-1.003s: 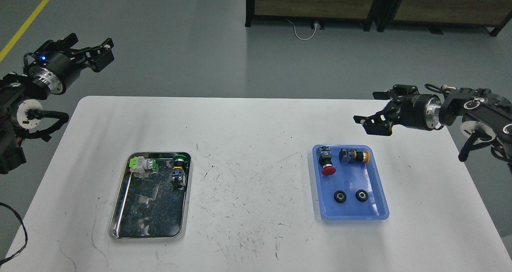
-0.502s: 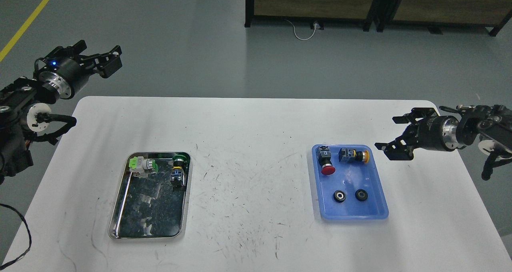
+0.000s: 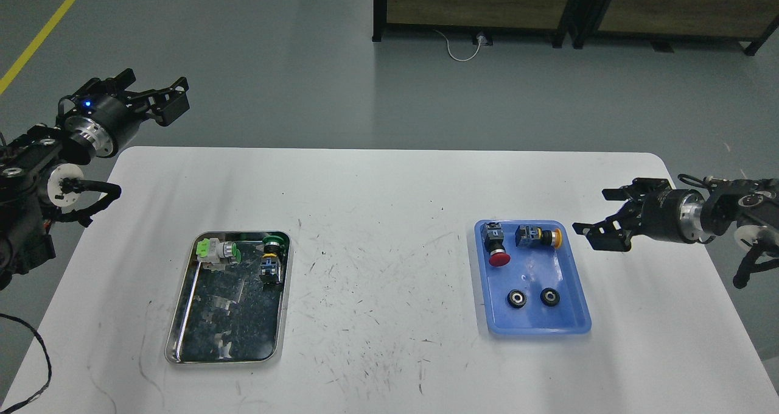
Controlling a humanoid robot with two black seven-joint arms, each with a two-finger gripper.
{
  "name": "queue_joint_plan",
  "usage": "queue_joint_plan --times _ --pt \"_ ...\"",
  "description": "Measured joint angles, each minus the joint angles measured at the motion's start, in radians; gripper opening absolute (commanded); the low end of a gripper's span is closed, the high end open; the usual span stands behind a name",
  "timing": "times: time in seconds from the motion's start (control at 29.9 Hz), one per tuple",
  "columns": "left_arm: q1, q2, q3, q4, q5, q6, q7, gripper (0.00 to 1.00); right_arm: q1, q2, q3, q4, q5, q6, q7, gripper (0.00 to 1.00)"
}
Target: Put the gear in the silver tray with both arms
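Observation:
The silver tray lies on the left part of the white table and holds a green-and-grey button part and a green-topped switch at its far end. Two small black gears lie in the near half of the blue plastic tray on the right. My left gripper is open and empty, raised beyond the table's far left corner. My right gripper is open and empty, low over the table just right of the blue tray's far end.
The blue tray also holds a red-capped button and a yellow-capped button at its far end. Dark cabinets stand on the floor behind the table. A yellow floor line runs at far left.
My right arm has dropped and pulled back to the right, from above the blue tray's far corner to low beside it. My left gripper has shifted slightly right and down, still open.

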Motion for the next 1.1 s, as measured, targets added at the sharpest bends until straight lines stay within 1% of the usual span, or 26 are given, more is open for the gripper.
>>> queue_joint_plan --times 0.17,0.37,0.74,0.9,1.1 --pt "0.000 -0.007 0.000 0.000 0.000 0.006 0.000 0.99 -0.033 0.013 -0.004 0.001 -0.061 0.000 -0.028 0.99" --pt "0.007 -0.007 0.000 0.001 0.000 0.006 -0.001 0.99 -0.044 0.053 -0.003 0.002 -0.162 0.000 -0.031 0.99" --pt "0.013 0.000 0.000 0.002 0.000 0.006 -0.001 0.99 -0.041 0.118 -0.008 0.008 -0.280 0.000 -0.032 0.99" --pt "0.019 0.001 0.000 0.002 0.000 0.006 -0.001 0.99 -0.041 0.109 0.013 0.022 -0.277 0.000 -0.032 0.99" --pt "0.020 -0.004 0.000 0.002 0.000 0.023 0.000 0.99 -0.043 0.058 0.085 0.020 -0.189 0.000 -0.034 0.99"
